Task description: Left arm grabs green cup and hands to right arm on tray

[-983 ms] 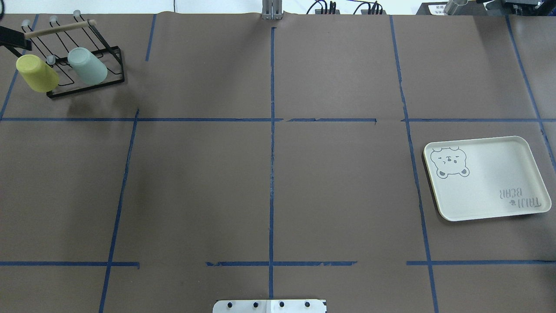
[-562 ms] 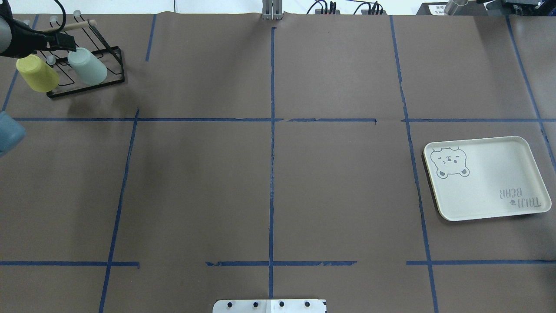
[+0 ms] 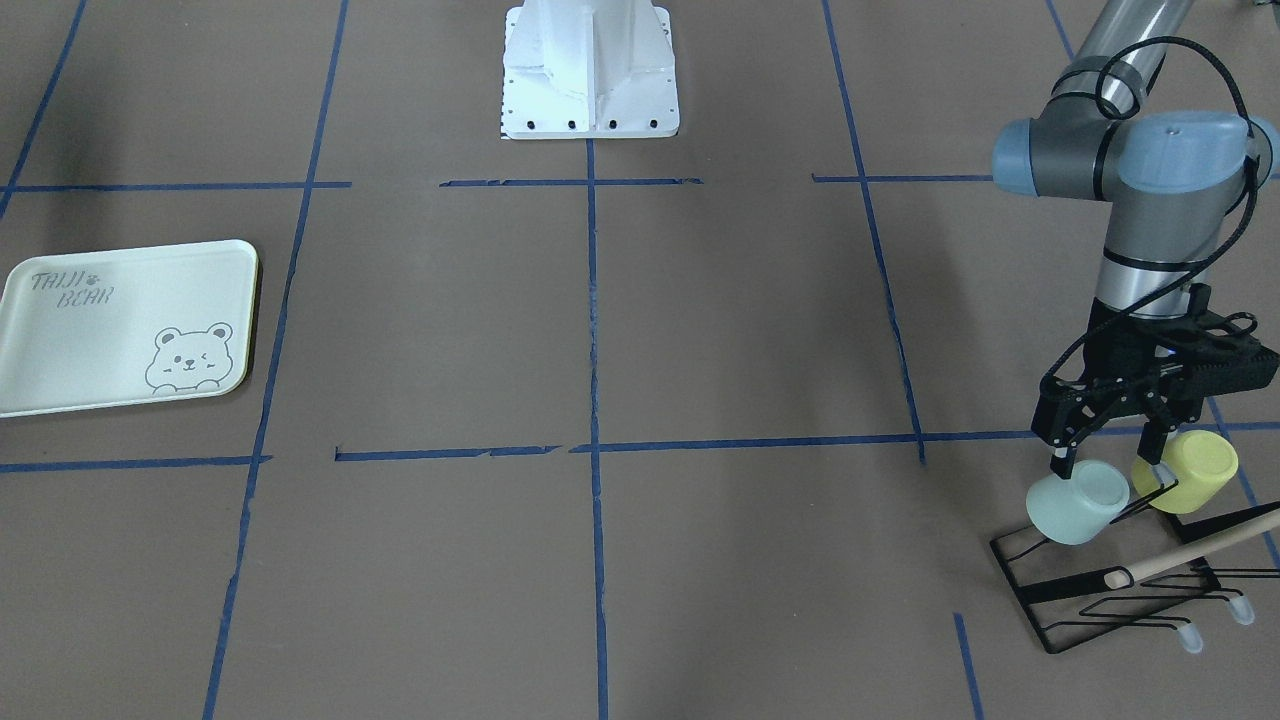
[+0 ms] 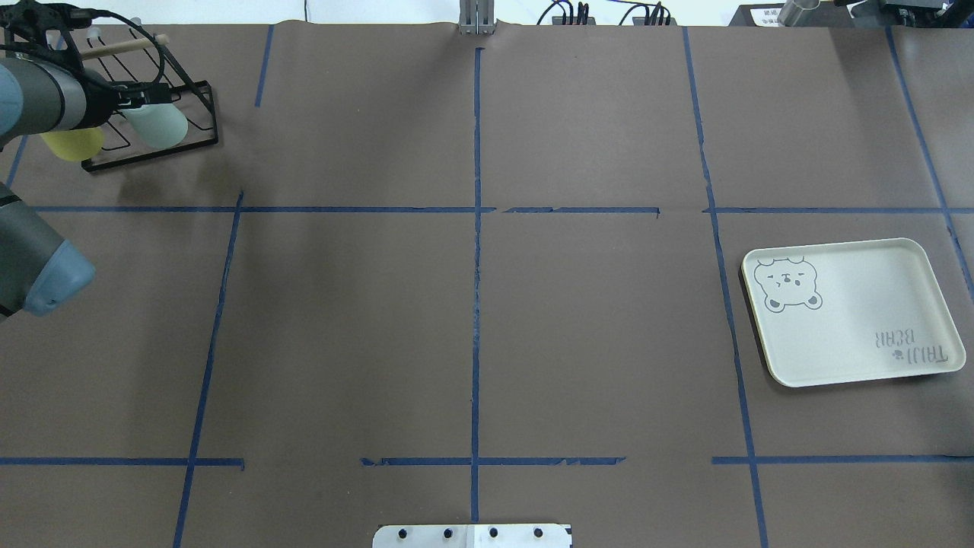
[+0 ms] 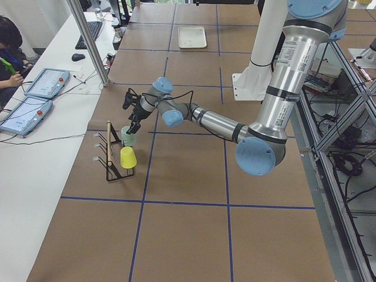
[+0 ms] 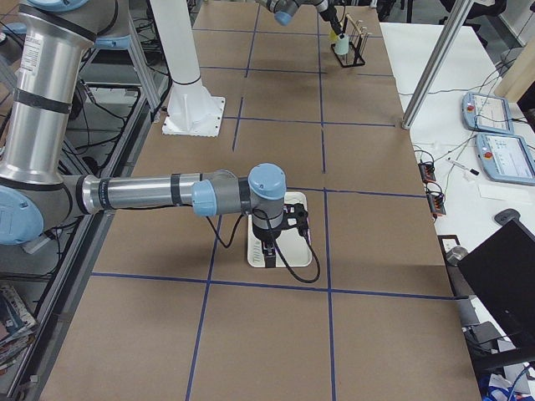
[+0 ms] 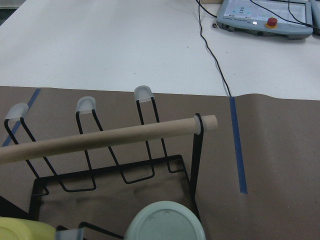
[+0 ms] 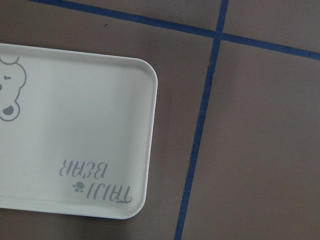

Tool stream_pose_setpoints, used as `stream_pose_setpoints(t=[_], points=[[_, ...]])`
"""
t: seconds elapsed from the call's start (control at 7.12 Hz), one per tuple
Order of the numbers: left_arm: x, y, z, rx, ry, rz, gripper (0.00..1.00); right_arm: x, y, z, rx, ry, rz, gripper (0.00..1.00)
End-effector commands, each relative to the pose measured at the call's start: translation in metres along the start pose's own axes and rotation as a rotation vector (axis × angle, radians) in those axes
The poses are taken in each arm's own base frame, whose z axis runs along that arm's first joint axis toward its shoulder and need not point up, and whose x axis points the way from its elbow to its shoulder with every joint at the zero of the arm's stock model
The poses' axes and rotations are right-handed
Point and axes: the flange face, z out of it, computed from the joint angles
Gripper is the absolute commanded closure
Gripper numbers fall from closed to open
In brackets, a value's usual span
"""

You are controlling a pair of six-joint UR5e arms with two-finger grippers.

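Note:
The green cup (image 3: 1075,508) hangs upside down and tilted on a black wire rack (image 3: 1060,590) at the table's far left corner, beside a yellow-green cup (image 3: 1195,472). My left gripper (image 3: 1108,465) is open just above the green cup, with one finger at its outer side and the other between the two cups. In the overhead view the gripper (image 4: 148,103) covers the top of the green cup (image 4: 161,128). The left wrist view shows the cup's base (image 7: 165,224). The tray (image 4: 852,320) lies on the right. My right gripper (image 6: 280,234) hovers over the tray (image 6: 301,251); I cannot tell whether it is open or shut.
The rack's wooden dowel (image 7: 100,135) and capped prongs stand just behind the cups. The robot's white base (image 3: 590,70) is at the table's near middle edge. Blue tape lines cross the brown table. An operator sits at a side desk with control tablets (image 5: 44,82).
My left arm has swung in from the left over the rack. Its gripper has moved right and come down over the green cup. The cups and the tray have not moved.

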Motion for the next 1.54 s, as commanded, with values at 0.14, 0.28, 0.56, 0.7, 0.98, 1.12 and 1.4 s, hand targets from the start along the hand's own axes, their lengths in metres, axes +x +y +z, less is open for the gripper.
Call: stream_pose_setpoints(t=[0.14,0.28,0.56,0.7,0.98,1.12,1.4], points=[[0.0,0.007,0.023,-0.011,-0.034,0.01,0.0,0.0,0.0,0.0,-0.001,-0.002,0.002,0.0],[0.001,0.007,0.025,-0.014,-0.036,0.01,0.0,0.0,0.0,0.0,0.001,-0.002,0.001,0.0],[0.007,0.005,0.034,-0.019,-0.042,0.011,0.0,0.0,0.0,0.0,0.001,-0.002,0.001,0.0],[0.008,0.004,0.039,-0.022,-0.047,0.013,0.0,-0.001,0.001,-0.001,0.001,-0.002,0.001,0.0],[0.003,0.007,0.049,-0.02,-0.044,0.013,0.0,0.0,0.001,0.0,-0.001,-0.002,0.002,0.0],[-0.001,0.01,0.056,-0.016,-0.037,0.013,0.0,0.0,0.001,0.0,-0.001,-0.002,0.002,0.0],[0.001,0.008,0.056,-0.015,-0.032,0.016,0.0,0.0,0.001,0.0,-0.001,-0.002,0.002,0.0]])
